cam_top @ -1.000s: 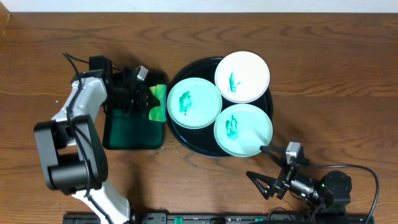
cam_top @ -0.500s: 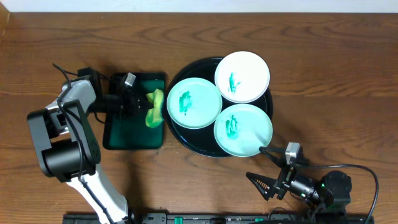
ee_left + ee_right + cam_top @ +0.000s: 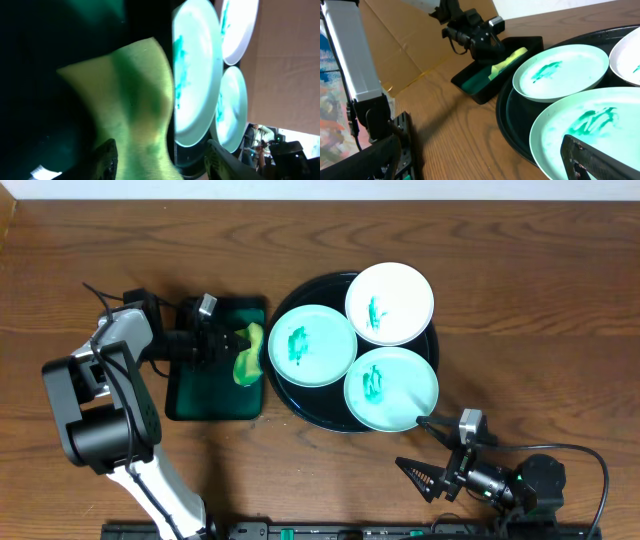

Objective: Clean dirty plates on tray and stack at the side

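The left end effector (image 3: 162, 157) stood open astride the sponge (image 3: 135, 100) and needed a centred, firm pinch, while the right end effector (image 3: 428, 448) hung open.

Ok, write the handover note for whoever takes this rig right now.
Left fingers: open, either side of the yellow-green sponge in the dark green rectangular tray.
Right fingers: open, empty, by the near rim of the round black tray.
Plates: white round plate, mint green round plate and second mint green plate, all on the black tray, all smeared green.
Done: nothing cleaned or stacked.
Left: grip the sponge, wipe each plate, stack them on the bare wooden tabletop.
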Robot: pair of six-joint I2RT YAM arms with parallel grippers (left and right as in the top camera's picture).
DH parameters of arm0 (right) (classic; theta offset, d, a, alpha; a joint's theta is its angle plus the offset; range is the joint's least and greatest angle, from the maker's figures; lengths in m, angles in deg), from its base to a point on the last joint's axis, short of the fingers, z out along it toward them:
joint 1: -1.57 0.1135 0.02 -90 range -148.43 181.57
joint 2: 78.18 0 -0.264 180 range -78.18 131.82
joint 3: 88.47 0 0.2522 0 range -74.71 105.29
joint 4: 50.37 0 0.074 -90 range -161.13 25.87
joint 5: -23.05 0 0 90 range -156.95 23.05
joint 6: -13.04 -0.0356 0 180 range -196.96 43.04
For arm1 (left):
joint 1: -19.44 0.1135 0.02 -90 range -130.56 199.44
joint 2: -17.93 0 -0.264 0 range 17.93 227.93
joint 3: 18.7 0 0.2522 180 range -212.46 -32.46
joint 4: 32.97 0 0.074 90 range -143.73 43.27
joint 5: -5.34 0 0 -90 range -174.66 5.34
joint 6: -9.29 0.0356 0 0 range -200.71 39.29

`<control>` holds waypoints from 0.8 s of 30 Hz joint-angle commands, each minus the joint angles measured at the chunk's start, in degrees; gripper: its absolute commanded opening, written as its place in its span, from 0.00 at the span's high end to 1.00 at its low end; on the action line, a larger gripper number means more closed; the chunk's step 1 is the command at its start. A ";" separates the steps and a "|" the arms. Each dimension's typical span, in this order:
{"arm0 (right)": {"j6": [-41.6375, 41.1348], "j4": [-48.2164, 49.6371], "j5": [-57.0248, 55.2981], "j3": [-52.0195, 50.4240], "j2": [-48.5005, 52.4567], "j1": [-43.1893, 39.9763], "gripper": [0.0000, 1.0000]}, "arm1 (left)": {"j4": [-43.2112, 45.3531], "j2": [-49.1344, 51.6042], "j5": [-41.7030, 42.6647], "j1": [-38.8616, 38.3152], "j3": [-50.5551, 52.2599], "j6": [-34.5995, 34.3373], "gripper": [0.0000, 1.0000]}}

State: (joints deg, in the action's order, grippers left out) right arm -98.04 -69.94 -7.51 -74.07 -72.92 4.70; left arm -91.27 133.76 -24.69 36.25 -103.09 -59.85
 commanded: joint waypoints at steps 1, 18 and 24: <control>-0.76 -0.48 1.05 0.46 0.13 0.28 0.01 | -0.15 -5.25 2.12 0.13 0.11 0.52 0.33; -0.74 -0.48 1.05 0.46 0.13 0.28 0.01 | -1.40 -15.41 -49.13 -18.01 0.11 -15.89 0.48; -0.74 -0.50 1.05 0.46 0.13 0.28 0.01 | -1.29 -15.41 -57.72 -26.32 0.11 -18.23 0.46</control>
State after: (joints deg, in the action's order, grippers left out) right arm -98.28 -69.98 -7.29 -74.07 -72.92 4.70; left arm -92.34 118.55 -74.48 12.02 -103.05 -75.87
